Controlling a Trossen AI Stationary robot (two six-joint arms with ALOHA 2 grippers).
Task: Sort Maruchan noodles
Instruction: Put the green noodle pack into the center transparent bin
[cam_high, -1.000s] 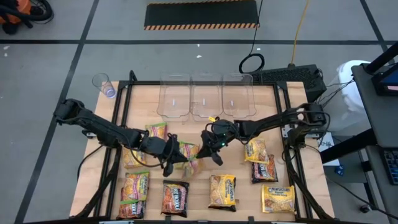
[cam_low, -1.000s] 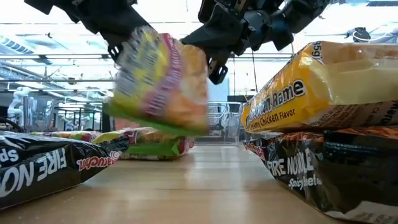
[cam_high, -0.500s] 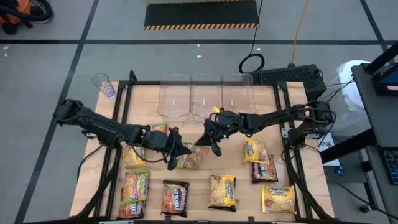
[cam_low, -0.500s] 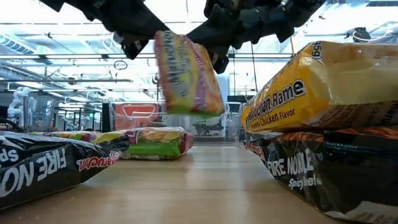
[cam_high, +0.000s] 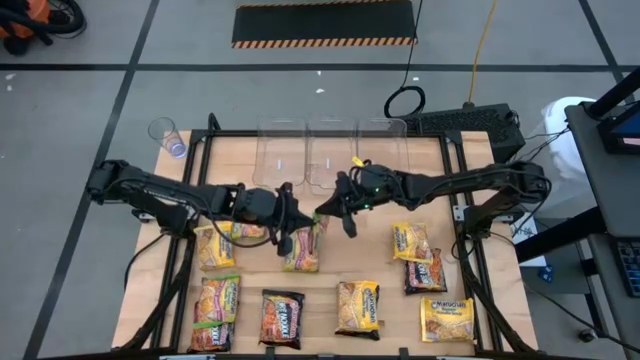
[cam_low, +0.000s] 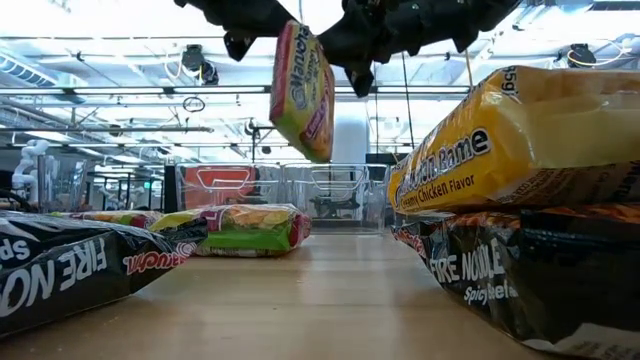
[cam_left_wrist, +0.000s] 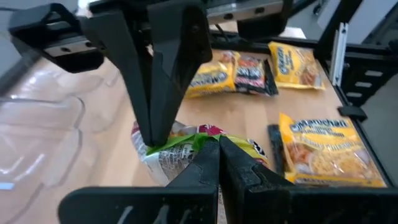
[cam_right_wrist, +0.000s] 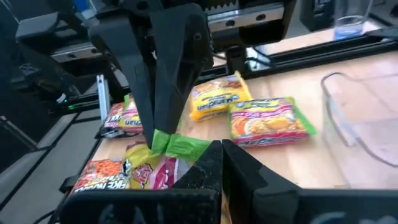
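Wooden table (cam_high: 380, 270) | both jaws clamped on green-edged packet (cam_high: 305, 243) | lifted above tabletop

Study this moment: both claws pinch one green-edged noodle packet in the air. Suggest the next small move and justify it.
Probably carry the green-edged packet on toward the clear bins. The left claw and right claw are both shut on its edges, it hangs clear of the table near the bins' front, and all three bins look empty.
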